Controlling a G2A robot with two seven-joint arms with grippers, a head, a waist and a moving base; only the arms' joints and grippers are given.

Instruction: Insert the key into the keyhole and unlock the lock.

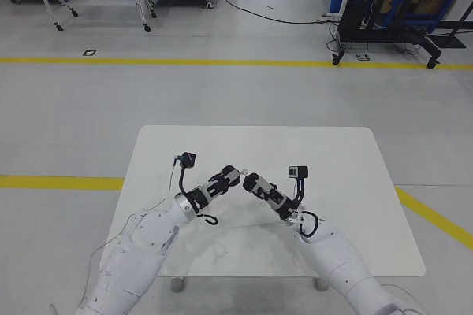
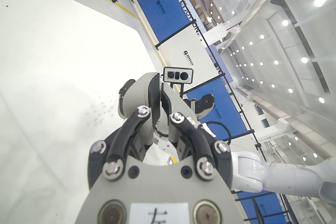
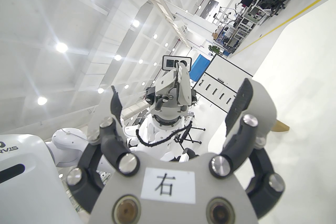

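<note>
Table (image 1: pixel 339 157): white, rounded corners; I see both arms meeting above its middle.
Left gripper (image 1: pixel 233 174): raised over the table, fingers pinched together on the key.
Key (image 3: pixel 179 72): small metal piece standing out of the left fingertips.
Right gripper (image 1: pixel 249 183): facing the left one, just beside it, jaws spread wide, holding nothing.
Floor (image 1: pixel 79 118): grey, a yellow line (image 1: pixel 221 61) beyond the table.

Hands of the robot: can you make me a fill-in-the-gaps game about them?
1. The right hand is wide ____.
2. The left hand is shut on a small metal ____.
3. Both hands hang above a white ____.
Missing words: open; key; table.
</note>
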